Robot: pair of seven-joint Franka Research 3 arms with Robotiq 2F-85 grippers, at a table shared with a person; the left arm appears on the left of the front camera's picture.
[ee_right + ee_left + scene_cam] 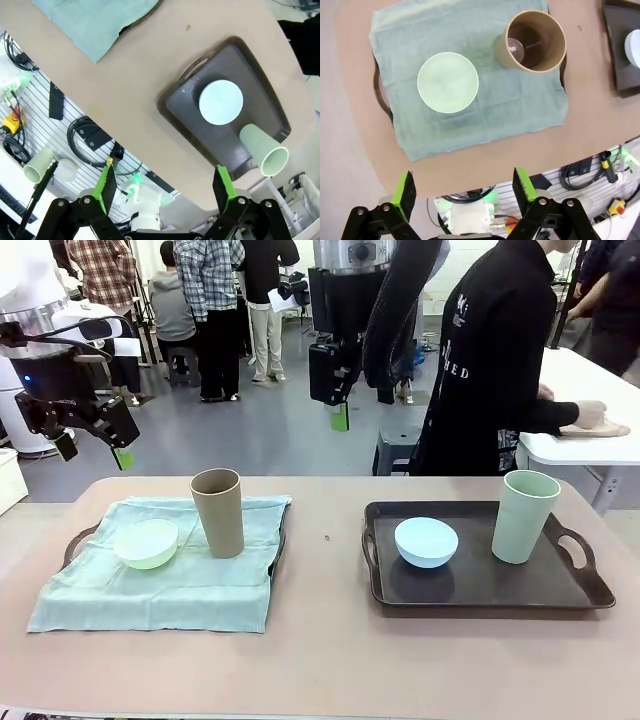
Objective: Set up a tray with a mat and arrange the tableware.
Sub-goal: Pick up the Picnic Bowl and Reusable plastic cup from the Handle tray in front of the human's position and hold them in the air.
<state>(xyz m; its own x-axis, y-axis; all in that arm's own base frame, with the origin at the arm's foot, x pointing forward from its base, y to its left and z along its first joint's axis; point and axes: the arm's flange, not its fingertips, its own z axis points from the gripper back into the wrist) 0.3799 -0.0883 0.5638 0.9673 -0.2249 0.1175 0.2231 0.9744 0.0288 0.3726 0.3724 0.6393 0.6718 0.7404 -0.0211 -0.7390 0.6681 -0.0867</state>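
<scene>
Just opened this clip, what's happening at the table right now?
Nothing is being handled. The left gripper and right gripper hang open above the table, empty. The left tray is covered by a green mat carrying a pale green bowl and a tan cup. The right tray has no mat and holds a light blue bowl and a pale green cup. The person at the far side is turned toward another table.

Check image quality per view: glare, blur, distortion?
Front view: soft even light, faint shadows by the tan cup, no harsh glare. Left wrist view: sharp, table edge bowed by the wide lens. Right wrist view: rolled, pale green cup stretched toward the corner.
</scene>
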